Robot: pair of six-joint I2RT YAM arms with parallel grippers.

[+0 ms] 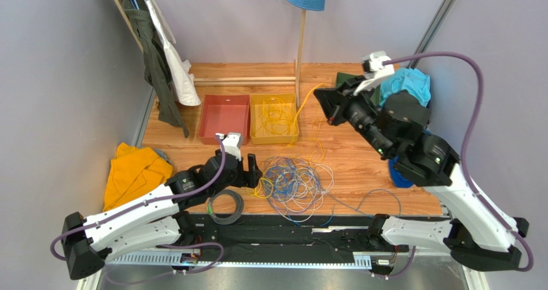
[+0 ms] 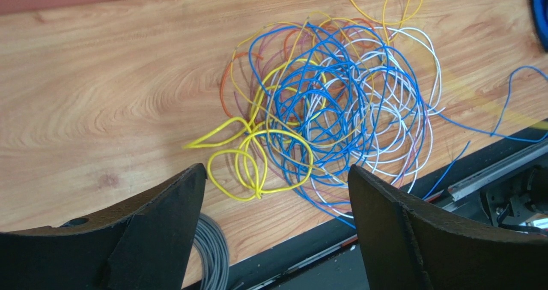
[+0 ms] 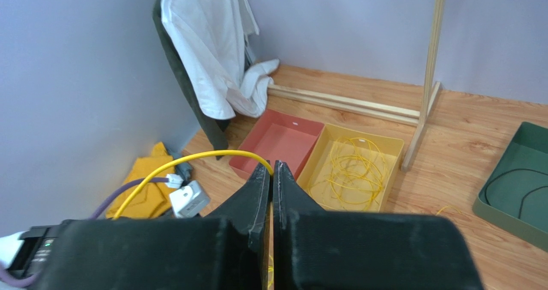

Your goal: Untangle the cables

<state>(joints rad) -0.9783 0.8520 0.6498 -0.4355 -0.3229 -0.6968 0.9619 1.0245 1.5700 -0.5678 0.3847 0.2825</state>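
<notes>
The cables (image 1: 296,181) lie in a loose tangle of blue, yellow and pale strands on the wooden table near the front edge. In the left wrist view this pile (image 2: 334,110) sits just ahead of my left gripper (image 2: 276,171), whose jaws stand wide open with nothing between them. My left gripper (image 1: 252,169) hovers at the pile's left side. Raised over the back of the table, my right gripper (image 1: 325,100) is shut on a single yellow cable (image 3: 193,156), which arcs away from the fingertips of the right gripper (image 3: 271,166) towards the table.
A red bin (image 1: 224,118) and a yellow bin (image 1: 254,136) holding yellow wires stand behind the pile. A grey coil (image 1: 225,206) lies by the left arm. A yellow cloth (image 1: 132,171), hanging clothes (image 1: 167,52), a wooden pole (image 1: 300,46) and a green tray (image 3: 521,187) ring the area.
</notes>
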